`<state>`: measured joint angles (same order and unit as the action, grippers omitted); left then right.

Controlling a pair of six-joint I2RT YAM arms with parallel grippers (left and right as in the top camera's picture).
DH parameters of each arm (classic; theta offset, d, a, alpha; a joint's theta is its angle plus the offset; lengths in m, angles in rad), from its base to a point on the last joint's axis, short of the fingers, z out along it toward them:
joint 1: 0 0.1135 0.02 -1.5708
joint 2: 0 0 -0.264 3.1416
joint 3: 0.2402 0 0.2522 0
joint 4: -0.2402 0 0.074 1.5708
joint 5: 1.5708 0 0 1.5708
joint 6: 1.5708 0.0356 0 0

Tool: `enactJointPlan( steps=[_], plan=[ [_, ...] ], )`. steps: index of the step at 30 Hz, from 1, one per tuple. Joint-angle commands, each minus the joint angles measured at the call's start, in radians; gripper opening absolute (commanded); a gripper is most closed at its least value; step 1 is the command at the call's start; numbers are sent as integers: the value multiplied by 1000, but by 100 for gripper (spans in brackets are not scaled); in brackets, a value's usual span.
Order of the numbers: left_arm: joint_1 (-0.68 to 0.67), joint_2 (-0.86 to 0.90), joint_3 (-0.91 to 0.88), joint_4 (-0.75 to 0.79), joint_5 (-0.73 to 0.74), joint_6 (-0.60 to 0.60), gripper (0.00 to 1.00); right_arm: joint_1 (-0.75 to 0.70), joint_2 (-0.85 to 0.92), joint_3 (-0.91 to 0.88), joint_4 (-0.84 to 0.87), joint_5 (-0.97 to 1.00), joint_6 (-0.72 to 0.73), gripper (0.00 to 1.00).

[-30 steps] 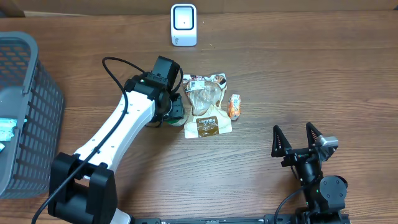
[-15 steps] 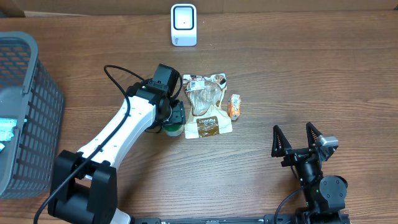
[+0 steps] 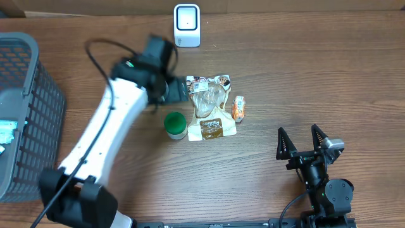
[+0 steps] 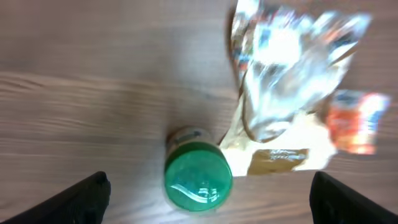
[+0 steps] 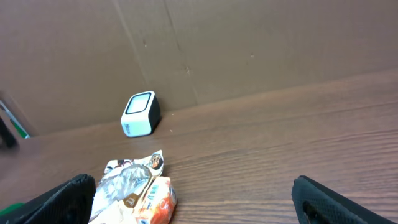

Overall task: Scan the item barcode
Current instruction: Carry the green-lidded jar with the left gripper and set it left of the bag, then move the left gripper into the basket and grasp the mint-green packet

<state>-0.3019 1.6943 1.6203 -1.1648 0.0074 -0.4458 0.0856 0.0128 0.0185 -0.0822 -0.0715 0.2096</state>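
1. Step imo: jar just set down and released. Left gripper [image 3: 177,88] hovers upper-centre, jaws wide apart and empty. Right gripper [image 3: 304,140] sits lower right, jaws spread too, nothing in them
2. Next move prob: pull the left arm back from the jar [image 3: 175,124]
3. Jar: green lid, upright on the counter [image 3: 304,76], centre-left, just beside the snack bag [image 3: 211,107]. Can't see a barcode

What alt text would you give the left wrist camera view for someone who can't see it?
A green-lidded jar stands on a wooden table, seen from above between two dark fingertips spread wide at the bottom corners, touching nothing. To its right lie a blurred clear plastic bag with a brown label and a small orange packet.
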Motion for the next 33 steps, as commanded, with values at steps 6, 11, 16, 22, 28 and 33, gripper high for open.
enactJointPlan(
  steps=[6, 11, 16, 22, 28, 33],
  plan=[
    [222, -44, 578, -320, -153, 53, 92, 5, -10, -11, 4, 3, 6, 100],
    [475, -48, 775, -456, -237, 52, 94, 5, -10, -11, 4, 3, 6, 100],
    [731, -43, 762, -484, -242, 13, 93, 5, -10, -11, 4, 3, 6, 100],
    [911, -15, 642, -438, -246, -4, 88, 5, -10, -11, 4, 3, 6, 100],
    [994, 2, 414, -343, -245, -3, 82, 5, -10, -11, 4, 3, 6, 100],
    [1025, 2, 207, -194, -244, -3, 82, 5, -10, -11, 4, 3, 6, 100]
  ],
)
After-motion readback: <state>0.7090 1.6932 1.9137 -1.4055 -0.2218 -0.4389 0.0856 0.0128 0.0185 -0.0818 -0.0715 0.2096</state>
